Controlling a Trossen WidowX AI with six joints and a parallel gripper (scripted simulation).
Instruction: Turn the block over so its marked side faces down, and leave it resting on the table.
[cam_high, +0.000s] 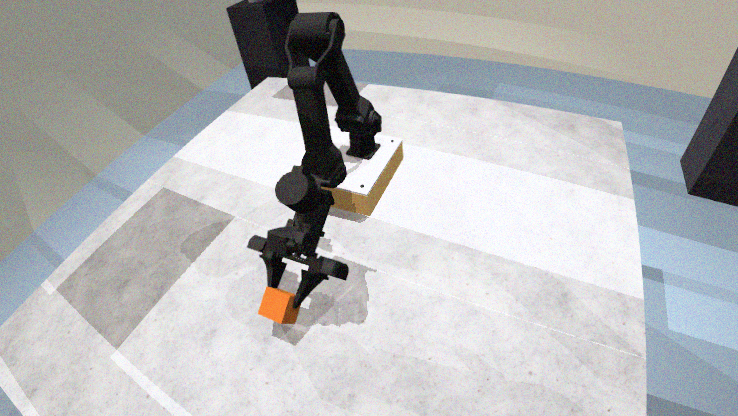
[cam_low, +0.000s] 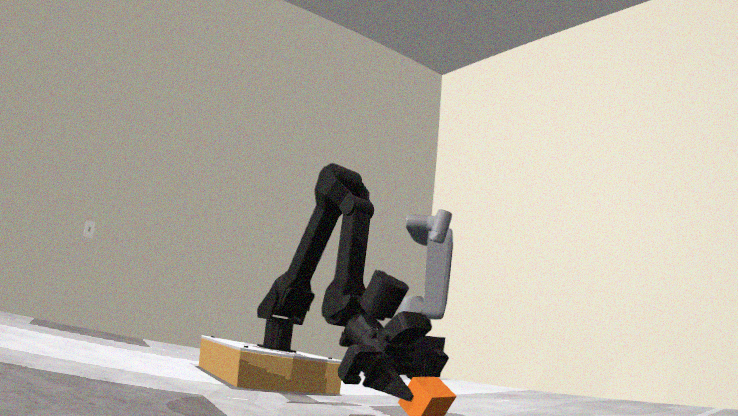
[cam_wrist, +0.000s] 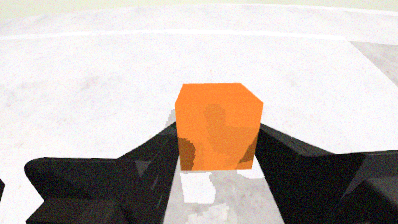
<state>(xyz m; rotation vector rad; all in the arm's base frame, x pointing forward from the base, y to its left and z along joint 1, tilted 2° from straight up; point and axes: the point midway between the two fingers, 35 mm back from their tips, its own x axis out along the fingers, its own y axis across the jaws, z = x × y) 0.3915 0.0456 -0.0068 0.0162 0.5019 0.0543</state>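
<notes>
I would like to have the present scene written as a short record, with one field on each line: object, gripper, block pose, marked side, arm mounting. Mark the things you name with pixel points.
object: one orange block (cam_high: 276, 304) (cam_low: 429, 396) (cam_wrist: 217, 130)
gripper: black gripper (cam_high: 287, 295) (cam_wrist: 214, 126), shut on the block, a finger at either side
block pose: tilted in the top and exterior views
marked side: cannot be told; no mark is discernible on the faces in view
arm mounting: on a white-topped base with tan sides (cam_high: 386, 178) (cam_low: 219, 361)
</notes>
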